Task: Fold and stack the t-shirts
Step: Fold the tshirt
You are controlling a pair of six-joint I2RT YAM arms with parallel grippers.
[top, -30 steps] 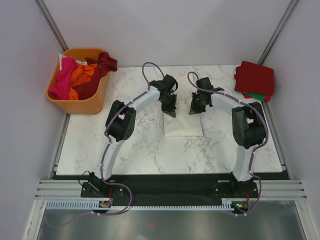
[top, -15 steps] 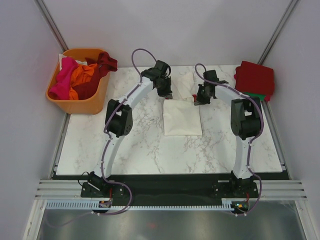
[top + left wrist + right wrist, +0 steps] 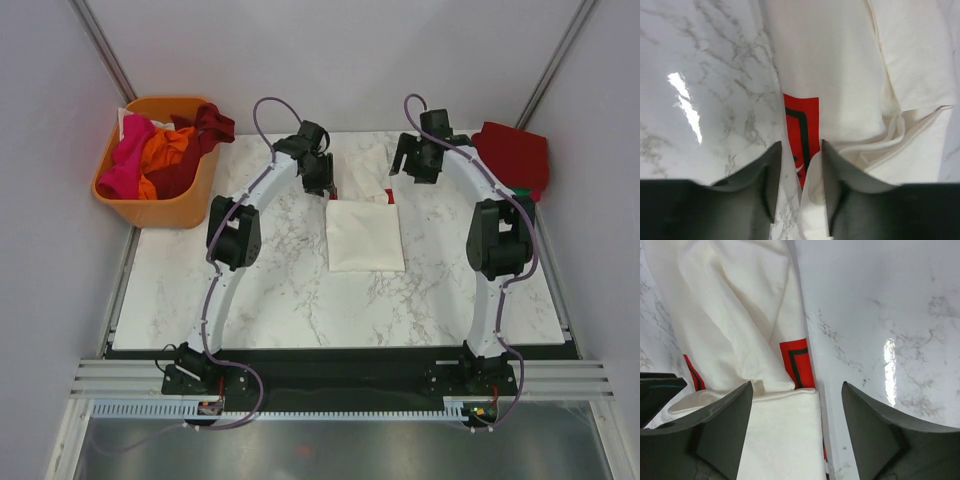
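Moved rearward: left end effector (image 3: 799,146) narrow, right end effector (image 3: 796,387) wide; basket (image 3: 150,213) holds tees (image 3: 150,152).

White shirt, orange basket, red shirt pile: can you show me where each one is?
white shirt (image 3: 365,235): top view, middle of the folded cloth.
orange basket (image 3: 160,213): top view, its near wall.
red shirt pile (image 3: 512,155): top view, top of the pile.
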